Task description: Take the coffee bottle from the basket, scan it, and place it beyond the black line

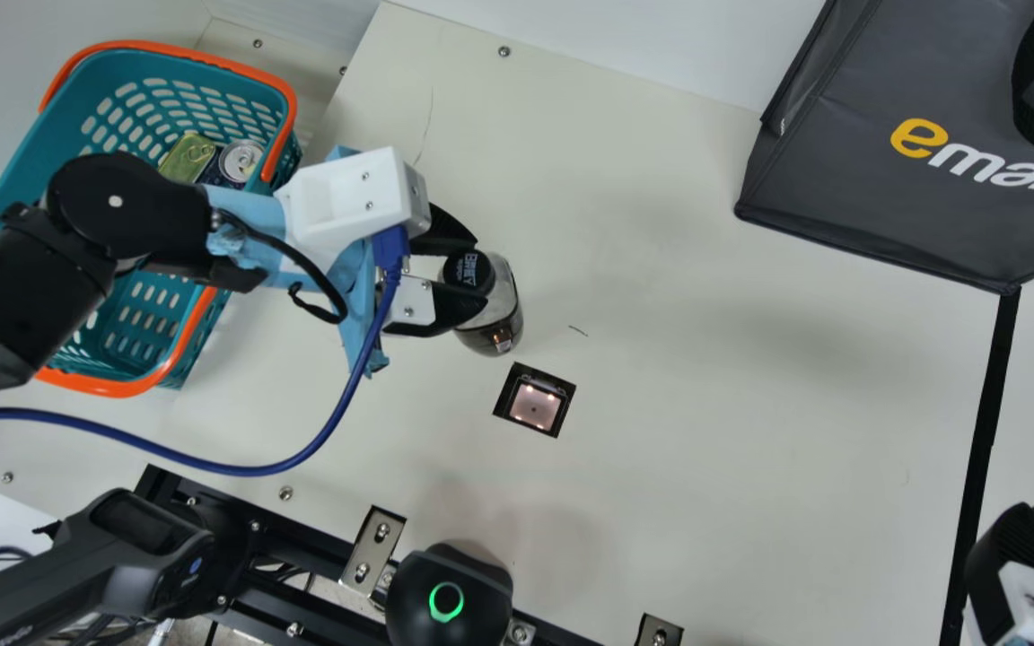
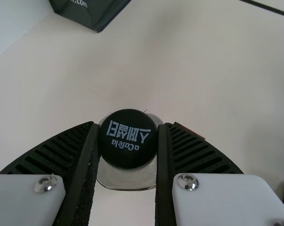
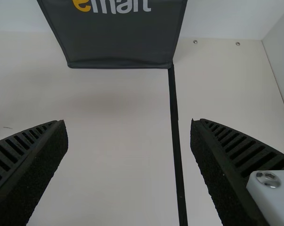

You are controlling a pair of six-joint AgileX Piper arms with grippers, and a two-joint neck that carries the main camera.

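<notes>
Closest to the left wrist camera, the left gripper (image 1: 481,271) is closed on the coffee bottle (image 1: 504,292) at its dark cap (image 2: 128,139). The bottle's label is mostly out of sight, and whether its base touches the table (image 1: 750,467) cannot be told. It is near the dark-framed scan window (image 1: 535,405), on the basket's side of the black line (image 1: 988,395).

The left arm (image 1: 14,278) crosses the teal basket, hiding its middle and cutting off the sight of what lies under it; a gold-green can (image 1: 187,159) and a silver can top (image 1: 240,161) show past the arm, beside the basket's orange rim (image 1: 185,56). A black device with a green ring (image 1: 450,597) and a grey handled device (image 1: 140,556) are cut off by the main view's edges. So is the grey bag (image 1: 858,170) at the line's far end. The right gripper (image 1: 1015,574) is cropped too, but the right wrist view shows its fingers (image 3: 226,165) wide apart, with nothing held.
</notes>
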